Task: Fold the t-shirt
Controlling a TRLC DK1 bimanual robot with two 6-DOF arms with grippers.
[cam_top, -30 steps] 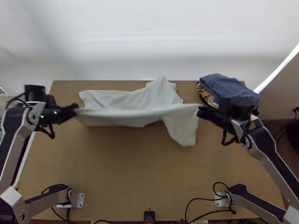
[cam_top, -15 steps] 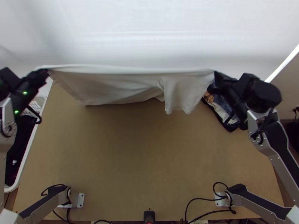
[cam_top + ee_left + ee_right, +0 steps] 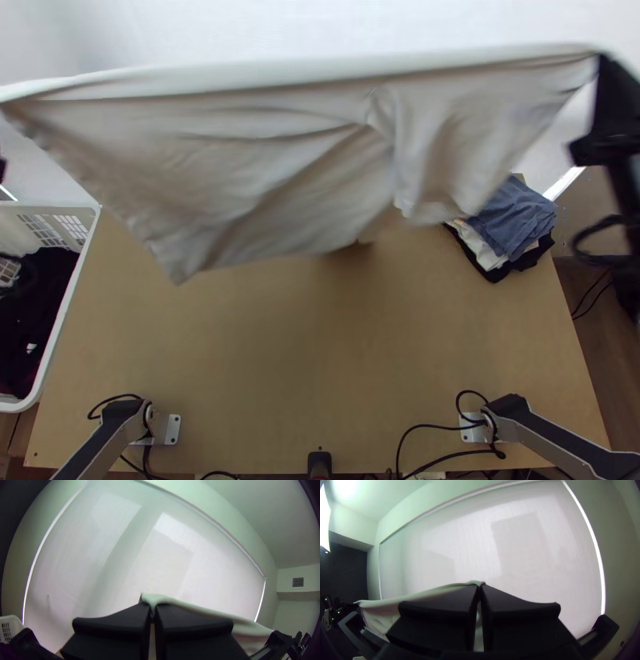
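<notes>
The t-shirt [image 3: 264, 160] hangs raised over the far part of the table [image 3: 320, 344], its upper edge spanning both grippers. The left gripper [image 3: 153, 608] is clamped on one end of this edge; the right gripper [image 3: 602, 62] clamps the opposite end. Folded clothes [image 3: 516, 216] sit at the table's far right.

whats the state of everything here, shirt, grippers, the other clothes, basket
t-shirt: lifted, upper edge pulled taut between both grippers, lower part hanging creased
left gripper: shut on one end of the t-shirt's upper edge
right gripper: shut on the other end
stack of clothes: folded, piled toward the table's far right corner
basket: open-topped, holding clothes
dark clothes: loose in the basket
</notes>
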